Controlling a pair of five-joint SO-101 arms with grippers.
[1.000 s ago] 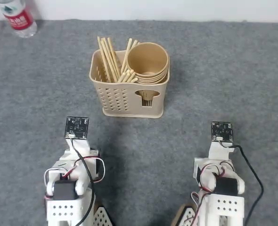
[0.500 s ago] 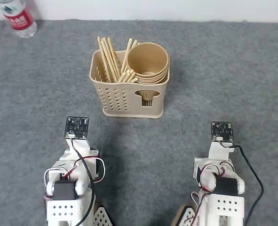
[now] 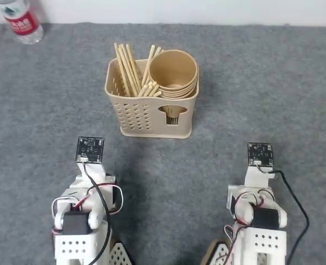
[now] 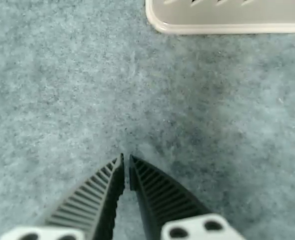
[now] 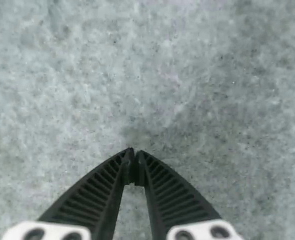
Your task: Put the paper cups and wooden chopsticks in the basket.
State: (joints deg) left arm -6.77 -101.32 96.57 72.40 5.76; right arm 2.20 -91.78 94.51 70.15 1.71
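Note:
A beige perforated basket stands on the grey carpet at the centre back. Inside it, a stack of paper cups fills the right half and several wooden chopsticks lean in the left half. Both arms are drawn back at the front edge, well short of the basket. My left gripper is shut with nothing in it, hovering over bare carpet with the basket's base just ahead of it. My right gripper is shut and empty above plain carpet.
A plastic water bottle with a red label lies at the back left corner. The left arm's body and the right arm's body occupy the front of the carpet. A white wall runs along the back.

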